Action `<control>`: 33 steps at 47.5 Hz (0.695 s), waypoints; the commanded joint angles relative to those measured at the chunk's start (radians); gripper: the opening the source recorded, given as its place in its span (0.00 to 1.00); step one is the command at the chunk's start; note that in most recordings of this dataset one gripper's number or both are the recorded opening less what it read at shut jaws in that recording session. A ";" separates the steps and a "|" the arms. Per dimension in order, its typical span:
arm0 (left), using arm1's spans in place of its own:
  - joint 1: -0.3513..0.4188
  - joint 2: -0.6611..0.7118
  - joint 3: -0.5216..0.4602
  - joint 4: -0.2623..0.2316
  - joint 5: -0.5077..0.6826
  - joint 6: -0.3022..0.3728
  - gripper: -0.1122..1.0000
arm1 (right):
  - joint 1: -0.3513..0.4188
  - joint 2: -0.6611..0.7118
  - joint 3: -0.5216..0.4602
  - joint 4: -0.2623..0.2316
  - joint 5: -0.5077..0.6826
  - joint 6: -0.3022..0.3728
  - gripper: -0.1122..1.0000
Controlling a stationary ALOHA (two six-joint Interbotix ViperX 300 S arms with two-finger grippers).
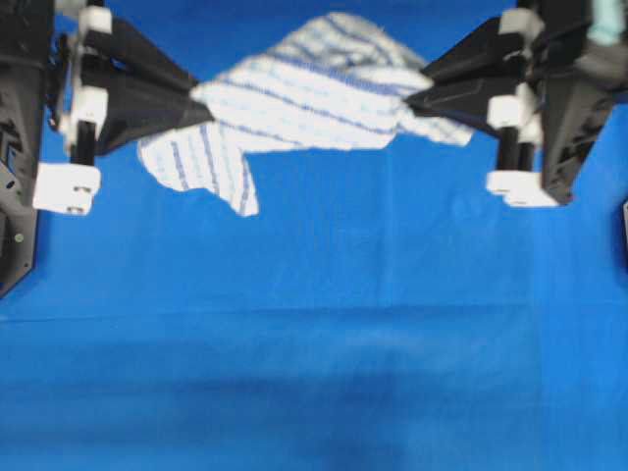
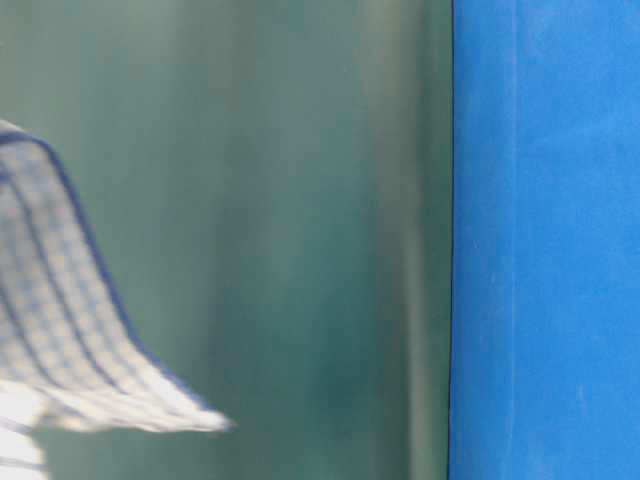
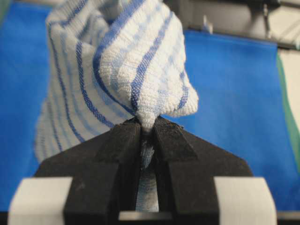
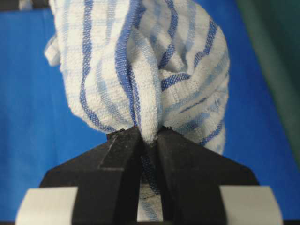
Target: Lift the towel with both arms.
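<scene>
The towel [image 1: 304, 93], white with thin blue stripes, hangs stretched between both arms above the blue table cover [image 1: 314, 343]. My left gripper [image 1: 201, 106] is shut on its left end, and a loose corner droops below it. My right gripper [image 1: 414, 86] is shut on the right end. In the left wrist view the cloth [image 3: 126, 70] bunches out of the pinched gripper [image 3: 147, 125]. The right wrist view shows the same: folds of towel [image 4: 145, 65] rising from the closed gripper [image 4: 149, 133]. A hanging part of the towel [image 2: 60, 330] shows at the left of the table-level view.
The blue cover [image 3: 234, 103] spreads under everything. A green backdrop [image 2: 300, 200] fills most of the table-level view. The black arm bodies with white blocks [image 1: 69, 186] [image 1: 520, 186] flank the towel on both sides.
</scene>
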 commanded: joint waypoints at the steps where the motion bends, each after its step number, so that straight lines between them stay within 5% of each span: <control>1: 0.011 0.003 -0.061 0.003 -0.006 0.025 0.13 | 0.002 -0.031 -0.032 -0.005 -0.002 -0.011 0.22; 33: 0.020 0.041 -0.114 0.003 -0.049 0.158 0.14 | 0.002 -0.097 -0.037 -0.005 -0.057 -0.078 0.23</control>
